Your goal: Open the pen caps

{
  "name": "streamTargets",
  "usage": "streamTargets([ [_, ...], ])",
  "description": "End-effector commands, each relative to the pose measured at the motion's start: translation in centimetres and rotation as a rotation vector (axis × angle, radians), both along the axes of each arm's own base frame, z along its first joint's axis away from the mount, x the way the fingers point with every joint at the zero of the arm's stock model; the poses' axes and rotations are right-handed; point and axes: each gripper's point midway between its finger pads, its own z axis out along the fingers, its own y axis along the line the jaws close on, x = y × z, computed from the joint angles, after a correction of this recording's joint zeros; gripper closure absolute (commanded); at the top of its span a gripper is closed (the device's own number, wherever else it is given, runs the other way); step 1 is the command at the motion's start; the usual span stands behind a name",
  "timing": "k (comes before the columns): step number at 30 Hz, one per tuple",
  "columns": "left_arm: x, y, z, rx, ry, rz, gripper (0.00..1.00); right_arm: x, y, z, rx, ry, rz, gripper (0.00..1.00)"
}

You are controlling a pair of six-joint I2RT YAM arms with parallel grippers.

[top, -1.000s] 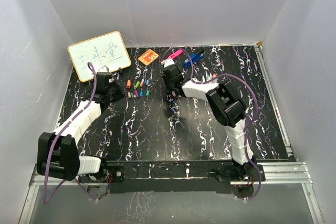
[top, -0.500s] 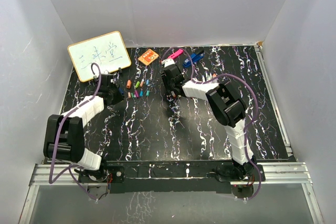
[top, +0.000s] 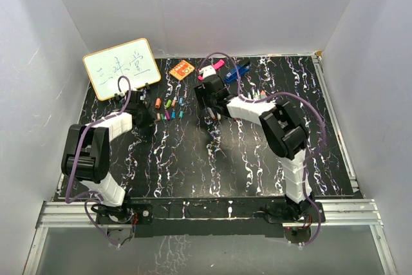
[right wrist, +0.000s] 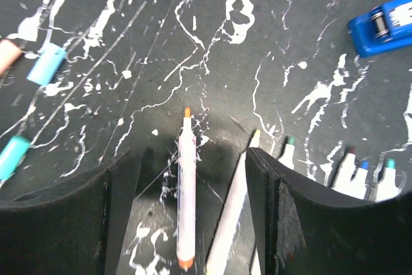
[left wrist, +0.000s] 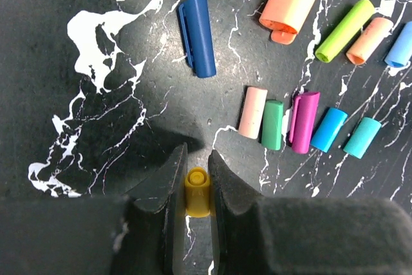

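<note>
Pinching a yellow cap [left wrist: 197,192] in my left pincer [left wrist: 196,160], jaws pressed onto its sides. Its long axis runs along my fingers, one end facing outward. It sits over bare table [left wrist: 96,127], just short of the loose caps [left wrist: 302,123], likely so it can join them. My right pincer [right wrist: 190,156] stands spread around an uncapped pen [right wrist: 186,204] lying flat, nib pointing away.

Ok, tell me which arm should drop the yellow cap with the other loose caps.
Left. The left gripper is shut on the yellow cap, close beside the loose caps. The right gripper stands open over bare pens, holding nothing.
</note>
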Motion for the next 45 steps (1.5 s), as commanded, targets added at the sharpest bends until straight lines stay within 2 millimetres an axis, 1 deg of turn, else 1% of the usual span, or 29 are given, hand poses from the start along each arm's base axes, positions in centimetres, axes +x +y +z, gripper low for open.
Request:
streamTargets([
  [1,2.1,0.4,1.1,0.015,-0.051,0.007,1.0,0.5,0.3,10.2,0.129,-0.199,0.019,0.34],
  [4,2.4,0.5,0.8,0.02,-0.044,0.007,1.0,-0.7,-0.2,13.2,0.171,-0.244,0.029,0.33],
  [6,2.5,0.5,0.6,0.02,-0.041,0.005,1.0,-1.5,-0.6,15.2,0.199,-0.273,0.029,0.31],
  [7,2.7,0.4,0.6,0.02,-0.041,0.004,1.0,-2.0,-1.0,15.9,0.21,-0.283,0.028,0.3],
  [8,2.7,0.4,0.4,0.021,-0.038,0.002,1.0,-2.7,-1.4,17.6,0.232,-0.308,0.028,0.28],
  [10,3.0,0.4,0.4,0.019,-0.037,0.001,1.0,-4.0,-2.3,18.9,0.257,-0.329,0.023,0.19],
  [11,3.1,0.3,0.4,0.016,-0.037,-0.001,1.0,-4.5,-2.7,19.5,0.268,-0.339,0.02,0.16],
  [12,3.0,0.3,0.2,0.016,-0.029,-0.003,1.0,-5.3,-3.2,20.7,0.285,-0.359,0.016,0.13],
  [14,3.0,0.3,0.0,0.018,-0.021,-0.007,1.0,-6.4,-4.2,21.5,0.298,-0.372,0.003,0.08],
  [15,2.9,0.3,-0.1,0.02,-0.017,-0.007,0.98,-7.0,-4.8,21.9,0.304,-0.381,-0.003,0.05],
  [17,2.7,0.4,-0.3,0.02,-0.01,-0.006,0.91,-8.0,-5.6,22.4,0.314,-0.388,-0.014,0.03],
  [20,2.5,0.3,-0.3,0.015,-0.008,-0.008,0.73,-9.3,-6.6,23.0,0.331,-0.393,-0.028,0.02],
  [22,2.4,0.3,-0.3,0.015,-0.007,-0.007,0.64,-10.0,-7.2,23.3,0.339,-0.398,-0.038,0.02],
  [23,2.4,0.3,-0.3,0.015,-0.006,-0.007,0.61,-10.3,-7.6,23.3,0.341,-0.4,-0.044,0.02],
  [25,2.2,0.4,-0.3,0.017,-0.001,-0.006,0.59,-10.9,-8.2,23.3,0.349,-0.398,-0.059,0.02],
  [28,2.0,0.6,0.1,0.023,-0.003,0.003,0.52,-12.0,-8.9,22.5,0.365,-0.379,-0.077,0.02],
  [29,1.9,0.6,0.4,0.024,-0.009,0.006,0.48,-12.3,-9.2,22.1,0.372,-0.368,-0.086,0.02],
  [32,1.8,0.8,1.8,0.026,-0.037,0.017,0.4,-13.7,-9.5,21.3,0.41,-0.346,-0.084,0.02],
  [33,1.7,0.9,2.7,0.025,-0.059,0.022,0.37,-14.2,-9.5,21.0,0.421,-0.334,-0.079,0.02],
  [35,1.4,0.9,4.0,0.021,-0.088,0.024,0.32,-15.1,-9.4,20.3,0.445,-0.305,-0.061,0.02],
  [36,1.2,0.9,4.7,0.012,-0.105,0.025,0.2,-15.6,-9.3,19.8,0.455,-0.289,-0.051,0.02],
  [38,0.7,0.5,6.1,-0.008,-0.142,0.009,0.12,-16.6,-9.2,19.2,0.476,-0.262,-0.03,0.02],
  [39,0.3,0.2,6.7,-0.024,-0.159,-0.005,0.03,-17.1,-9.3,18.7,0.487,-0.245,-0.029,0.02],
  [41,-0.6,-0.4,7.6,-0.059,-0.185,-0.031,0.02,-17.9,-9.4,17.8,0.505,-0.213,-0.028,0.02],
  [42,-1.0,-0.8,8.5,-0.079,-0.209,-0.044,0.02,-18.4,-9.4,17.2,0.51,-0.191,-0.026,0.02],
  [45,-2.6,-2.4,9.8,-0.164,-0.25,-0.094,0.01,-19.8,-9.3,15.5,0.521,-0.116,-0.018,0.02],
])
